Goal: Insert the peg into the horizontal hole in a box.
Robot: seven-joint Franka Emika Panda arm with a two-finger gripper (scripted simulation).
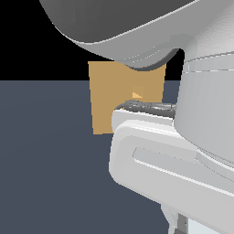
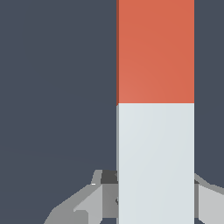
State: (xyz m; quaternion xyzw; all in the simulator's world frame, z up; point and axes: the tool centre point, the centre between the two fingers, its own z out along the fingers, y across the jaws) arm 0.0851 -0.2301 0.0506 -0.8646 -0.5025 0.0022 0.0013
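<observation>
peg (image 2: 155, 109) between the pincer (image 2: 155, 197) fingers in the wrist view, box (image 1: 105, 98) only in the exterior

Peg (image 2: 155, 109): square bar, orange-red half, pale grey-white half. Box (image 1: 107, 96): tan block, partly hidden by arm.

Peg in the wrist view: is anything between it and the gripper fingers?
Nothing visible. The peg runs down between the fingers at its pale end. Whether they touch it is unclear. The box shows only in the exterior view, partly hidden by the arm.
</observation>
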